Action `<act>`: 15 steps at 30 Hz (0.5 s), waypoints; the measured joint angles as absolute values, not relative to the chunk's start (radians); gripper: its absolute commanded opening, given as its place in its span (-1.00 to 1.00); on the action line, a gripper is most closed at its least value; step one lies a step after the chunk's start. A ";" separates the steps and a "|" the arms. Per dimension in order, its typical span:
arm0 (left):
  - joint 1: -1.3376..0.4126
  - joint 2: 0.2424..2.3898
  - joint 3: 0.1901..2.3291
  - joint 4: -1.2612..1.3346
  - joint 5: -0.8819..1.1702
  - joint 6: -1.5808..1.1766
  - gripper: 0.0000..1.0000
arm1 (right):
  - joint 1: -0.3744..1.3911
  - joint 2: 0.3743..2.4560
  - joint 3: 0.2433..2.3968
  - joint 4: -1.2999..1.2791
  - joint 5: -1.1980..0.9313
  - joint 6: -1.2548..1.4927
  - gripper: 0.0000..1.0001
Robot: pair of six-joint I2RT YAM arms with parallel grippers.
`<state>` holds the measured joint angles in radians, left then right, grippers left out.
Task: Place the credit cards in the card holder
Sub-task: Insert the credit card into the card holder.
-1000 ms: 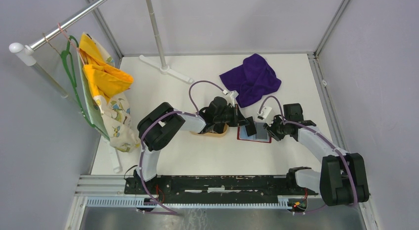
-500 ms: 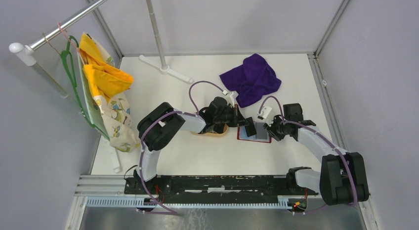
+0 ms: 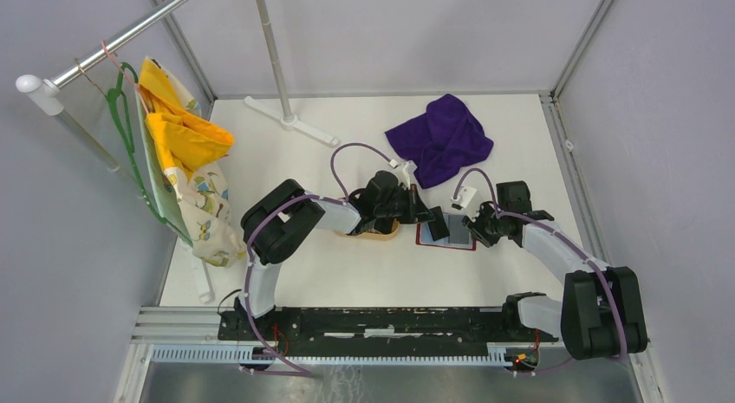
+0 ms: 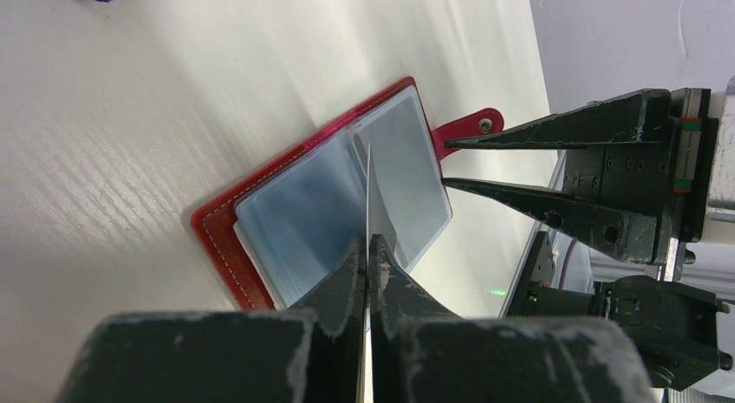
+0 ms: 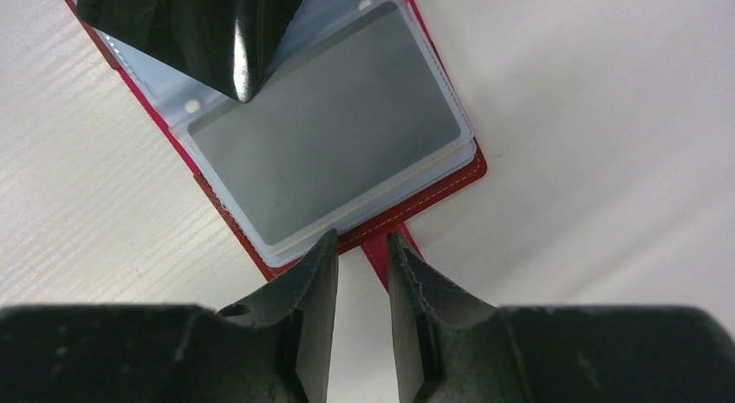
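Nothing has visibly moved since a second ago. The left gripper [image 4: 368, 247], at 9 o'clock, stays closed on a black credit card [image 4: 370, 191], edge-on over the open card holder [image 4: 211, 228]. The right gripper [image 5: 362, 247], nearly closed and empty, straddles the tab [image 4: 472, 130] at 3 o'clock. Insertion seems to be waiting.

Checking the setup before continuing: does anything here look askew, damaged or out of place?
Nothing damaged or spilled. The card holder lies open and flat. The black card in the left claw stands edge-on over it, not yet in a sleeve. A purple cloth lies crumpled farther back.
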<state>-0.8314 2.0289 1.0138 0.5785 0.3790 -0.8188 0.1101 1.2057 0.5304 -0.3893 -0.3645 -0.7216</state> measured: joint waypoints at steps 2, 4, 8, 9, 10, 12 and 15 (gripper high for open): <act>-0.831 2.029 1.011 0.579 0.375 -0.818 -0.96 | 0.110 1.206 0.530 -0.389 -0.364 -0.722 -0.34; -0.831 2.028 1.007 0.578 0.374 -0.818 -0.96 | 0.111 1.206 0.530 -0.389 -0.364 -0.722 -0.34; -0.831 2.028 1.005 0.579 0.374 -0.819 -0.96 | 0.112 1.206 0.530 -0.389 -0.363 -0.722 -0.34; -0.831 2.028 1.005 0.579 0.374 -0.818 -0.96 | 0.112 1.206 0.530 -0.389 -0.362 -0.722 -0.34; -0.831 2.028 1.005 0.579 0.374 -0.819 -0.96 | 0.112 1.207 0.530 -0.389 -0.361 -0.722 -0.34; -0.831 2.028 1.005 0.579 0.375 -0.819 -0.96 | 0.112 1.206 0.530 -0.389 -0.361 -0.722 -0.34; -0.831 2.028 1.005 0.579 0.375 -0.819 -0.96 | 0.112 1.207 0.530 -0.389 -0.360 -0.722 -0.34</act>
<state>-0.8307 2.0281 1.0046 0.5785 0.3752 -0.8188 0.1116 1.2068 0.5304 -0.3893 -0.3603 -0.7216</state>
